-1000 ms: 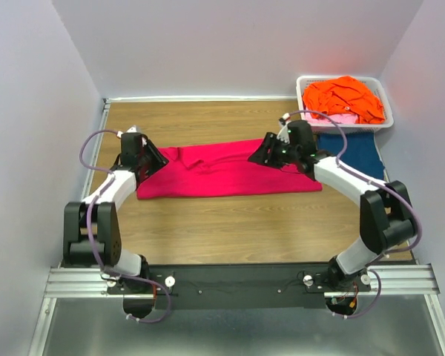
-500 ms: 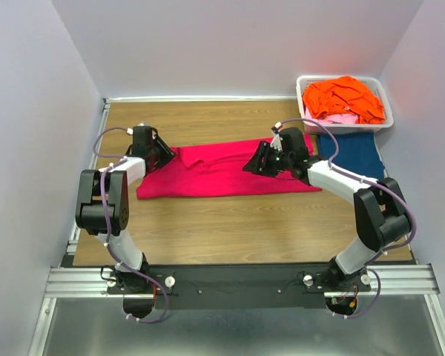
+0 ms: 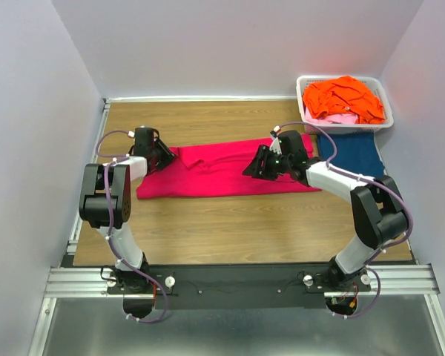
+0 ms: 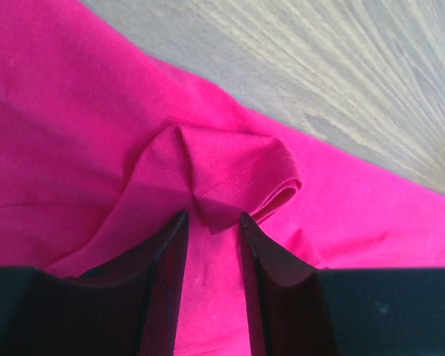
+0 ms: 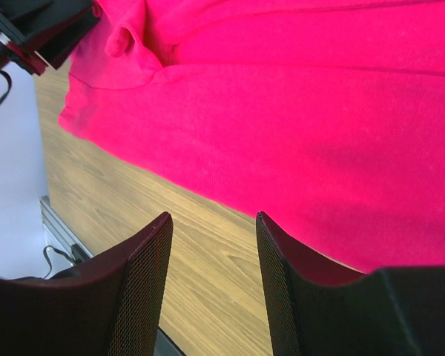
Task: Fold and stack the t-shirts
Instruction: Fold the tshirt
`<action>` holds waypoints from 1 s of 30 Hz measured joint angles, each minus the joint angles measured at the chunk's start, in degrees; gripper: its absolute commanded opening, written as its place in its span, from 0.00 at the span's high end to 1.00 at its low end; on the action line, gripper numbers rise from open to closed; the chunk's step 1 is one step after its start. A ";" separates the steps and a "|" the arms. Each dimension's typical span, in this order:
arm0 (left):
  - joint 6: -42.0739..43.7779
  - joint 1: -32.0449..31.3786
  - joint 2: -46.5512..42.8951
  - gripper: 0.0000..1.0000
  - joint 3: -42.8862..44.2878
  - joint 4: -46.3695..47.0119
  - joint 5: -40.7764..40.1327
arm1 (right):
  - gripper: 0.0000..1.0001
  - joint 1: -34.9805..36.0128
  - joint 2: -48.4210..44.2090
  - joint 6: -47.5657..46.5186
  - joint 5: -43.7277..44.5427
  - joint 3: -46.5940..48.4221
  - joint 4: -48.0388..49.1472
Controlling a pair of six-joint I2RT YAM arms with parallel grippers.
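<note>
The magenta-pink t-shirt (image 3: pixel 215 176) lies folded into a long band across the middle of the table. My left gripper (image 3: pixel 165 155) is low over its left end. In the left wrist view the gripper (image 4: pixel 211 221) is open, its tips just short of a folded sleeve hem (image 4: pixel 241 178). My right gripper (image 3: pixel 251 169) is open above the shirt's right half. In the right wrist view the gripper (image 5: pixel 213 218) is over the shirt's near edge (image 5: pixel 319 111) and bare wood. A dark blue t-shirt (image 3: pixel 354 153) lies flat at the right. Orange (image 3: pixel 343 98) and pale pink (image 3: pixel 344 118) shirts fill the basket.
The white plastic basket (image 3: pixel 382 93) stands at the far right corner against the wall. Grey walls close in the wooden table (image 3: pixel 230 226) on three sides. The left arm's wrist shows at the top left of the right wrist view (image 5: pixel 37 30).
My left gripper has moved lower over the shirt's left end. My right gripper has moved a little left and nearer, over the shirt.
</note>
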 measured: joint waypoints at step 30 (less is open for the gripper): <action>2.97 -0.76 0.17 1.00 1.84 -2.32 -3.34 | 0.44 3.21 6.16 1.60 0.02 5.29 2.21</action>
